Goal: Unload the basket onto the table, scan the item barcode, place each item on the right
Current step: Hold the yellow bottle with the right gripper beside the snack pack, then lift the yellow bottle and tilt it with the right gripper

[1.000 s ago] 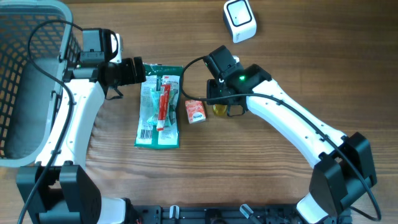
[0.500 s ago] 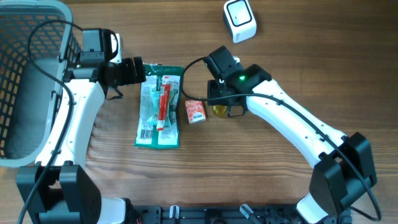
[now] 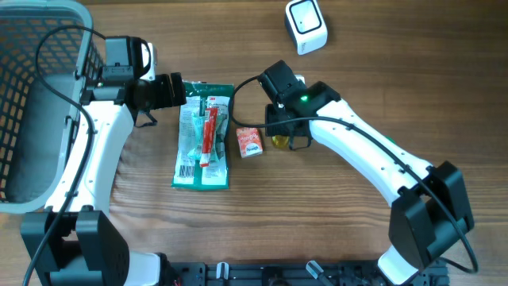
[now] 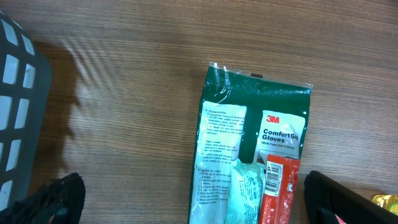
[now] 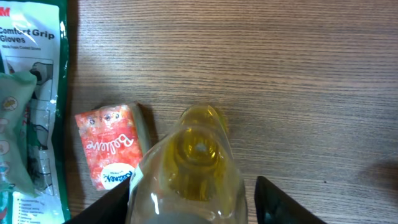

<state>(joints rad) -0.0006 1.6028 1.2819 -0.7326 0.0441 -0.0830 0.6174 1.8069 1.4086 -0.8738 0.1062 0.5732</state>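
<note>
Overhead, we're watching the right pincer (image 5: pixel 189 205) narrowing around the yellow bottle (image 5: pixel 199 149), sitting on the tabletop (image 3: pixel 357 71) just beside the red packet (image 3: pixel 249 142). Gripped yet, we cannot tell. Meanwhile the left pincer (image 3: pixel 171 91) is hanging wide over the gloves (image 3: pixel 194 151), and the scanner (image 3: pixel 305 26) is waiting well apart.

White arm links (image 3: pixel 103 159), black joints (image 3: pixel 163 90) and jaws, black cables (image 3: pixel 59 32), green light (image 3: pixel 302 99) on right arm (image 3: pixel 373 159).
</note>
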